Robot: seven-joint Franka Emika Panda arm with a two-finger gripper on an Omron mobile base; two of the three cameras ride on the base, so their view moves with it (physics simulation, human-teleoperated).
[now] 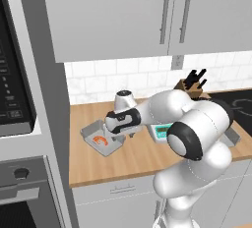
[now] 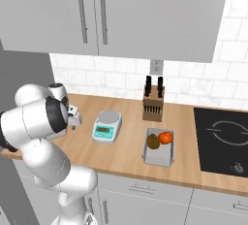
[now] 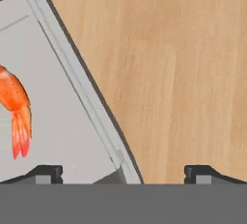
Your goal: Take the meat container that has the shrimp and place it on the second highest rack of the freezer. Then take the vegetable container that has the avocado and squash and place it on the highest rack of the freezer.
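The meat container [image 1: 93, 134] is a shallow grey tray on the wooden counter, with the orange shrimp [image 1: 100, 141] inside. My gripper [image 1: 131, 134] hangs open just above the tray's right edge. In the hand view the tray's rim [image 3: 82, 88] runs diagonally between my two wide-apart fingertips [image 3: 46, 172], and the shrimp [image 3: 17, 107] lies at the left. Nothing is gripped. Farther right on the counter sits the vegetable container [image 2: 160, 157], holding the dark avocado [image 2: 153, 141] and the orange squash [image 2: 165, 137]. The freezer is out of view.
A kitchen scale [image 2: 106, 127] stands between the two trays and a knife block [image 2: 153, 104] by the tiled wall. A black cooktop [image 2: 223, 139] lies at the right. Wall cabinets [image 1: 113, 15] hang overhead, and an oven stack [image 1: 19, 124] stands left of the counter.
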